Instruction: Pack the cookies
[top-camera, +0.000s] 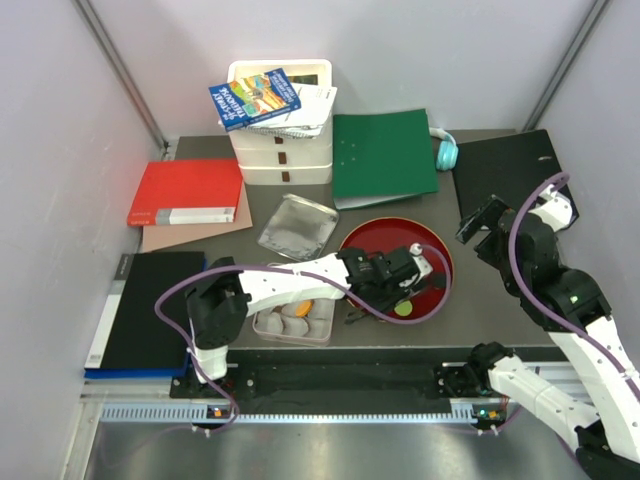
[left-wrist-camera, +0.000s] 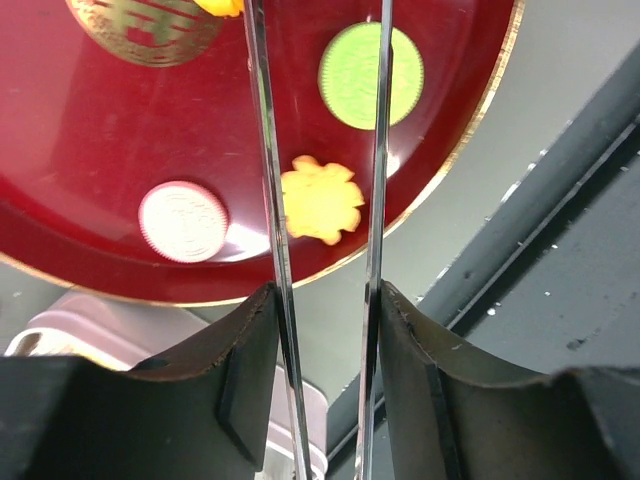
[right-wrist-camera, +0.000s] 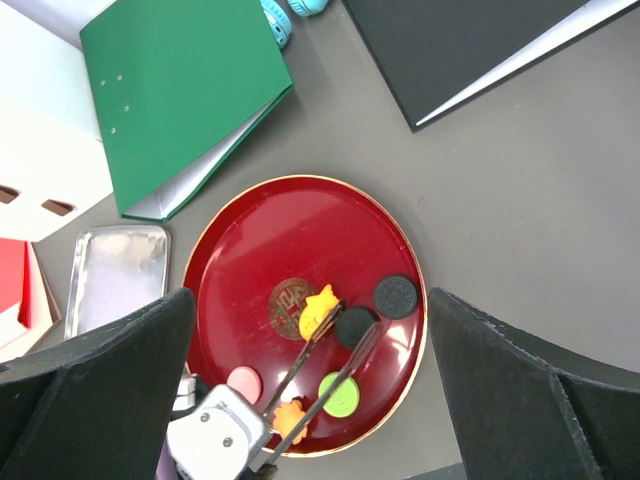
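Observation:
The cookies lie on a round red plate (right-wrist-camera: 250, 250): a yellow flower (right-wrist-camera: 318, 310), two black rounds (right-wrist-camera: 396, 296), a green round (right-wrist-camera: 340, 394), an orange flower (right-wrist-camera: 290, 420) and a pink round (right-wrist-camera: 244, 383). My left gripper (left-wrist-camera: 325, 290) is shut on metal tongs (left-wrist-camera: 262, 150) that reach out over the plate. The tong tips stand apart on either side of the nearer black cookie (right-wrist-camera: 353, 326). Between the tong arms in the left wrist view lie the orange flower (left-wrist-camera: 320, 200) and the green round (left-wrist-camera: 371, 76). My right gripper (right-wrist-camera: 310, 295) hangs open high to the right of the plate, holding nothing.
A small tin (top-camera: 262, 330) with paper cups and some cookies sits left of the plate (top-camera: 360, 240), its silver lid (top-camera: 297, 227) behind it. A green folder (top-camera: 383, 155), black folders (top-camera: 505, 170), a red book (top-camera: 187, 192) and white drawers (top-camera: 282, 160) ring the back.

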